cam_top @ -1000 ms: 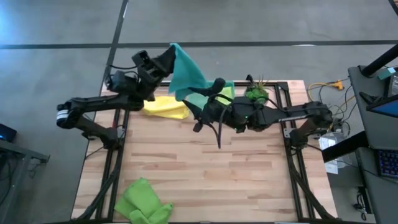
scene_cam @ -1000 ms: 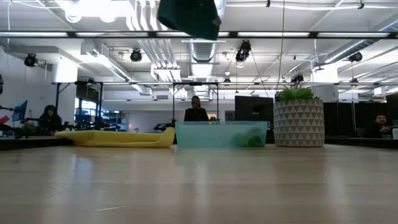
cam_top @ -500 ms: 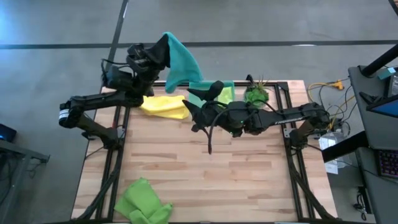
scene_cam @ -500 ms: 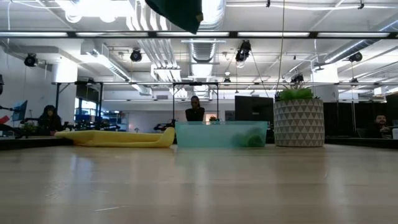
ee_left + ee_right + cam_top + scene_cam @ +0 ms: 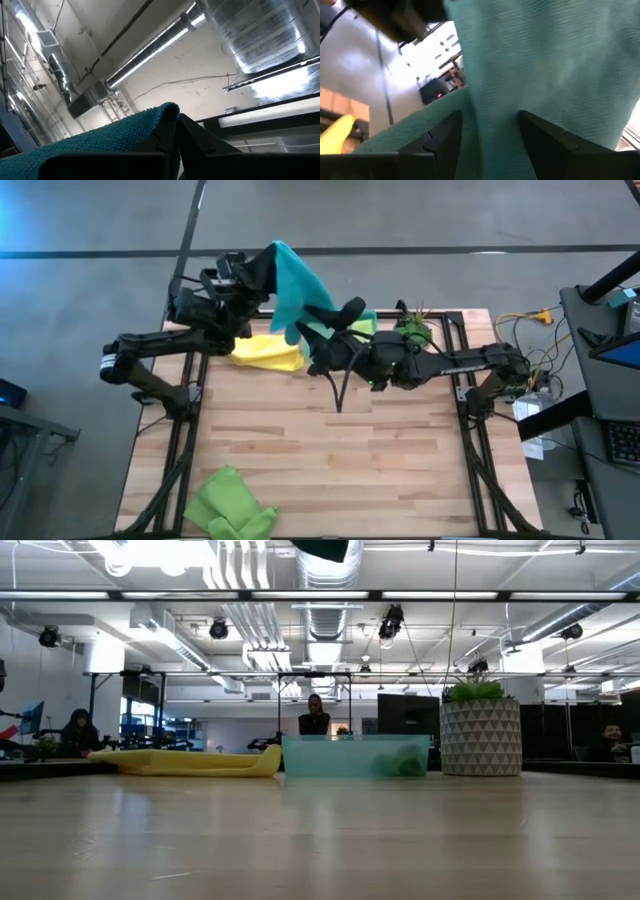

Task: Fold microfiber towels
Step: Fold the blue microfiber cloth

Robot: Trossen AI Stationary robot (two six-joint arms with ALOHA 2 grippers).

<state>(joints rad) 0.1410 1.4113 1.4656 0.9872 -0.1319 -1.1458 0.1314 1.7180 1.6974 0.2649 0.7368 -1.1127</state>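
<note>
L end effector point(image 5: 262, 272), fingers clamped on a corner of the teal towel point(image 5: 295, 285), holds it up above the worktop point(image 5: 330, 450) at the far edge. R end effector point(image 5: 322, 320), fingers apart w/ the hanging cloth between them. Yellow towel point(image 5: 265, 352) lies just below L end effector; green towel point(image 5: 228, 502) well apart at near corner.

We see the left end effector point(image 5: 262, 268) raised above the counter's point(image 5: 330, 450) far edge, one towel point(image 5: 296, 288) hanging from it. The right end effector point(image 5: 328, 317) sits just right of it, against the hanging towel. A second towel point(image 5: 266, 352) lies below the left end effector; the tray point(image 5: 355, 755) and plant point(image 5: 412, 330) lie right of it; another towel point(image 5: 232, 504) lies well apart at the near-left corner.
</note>
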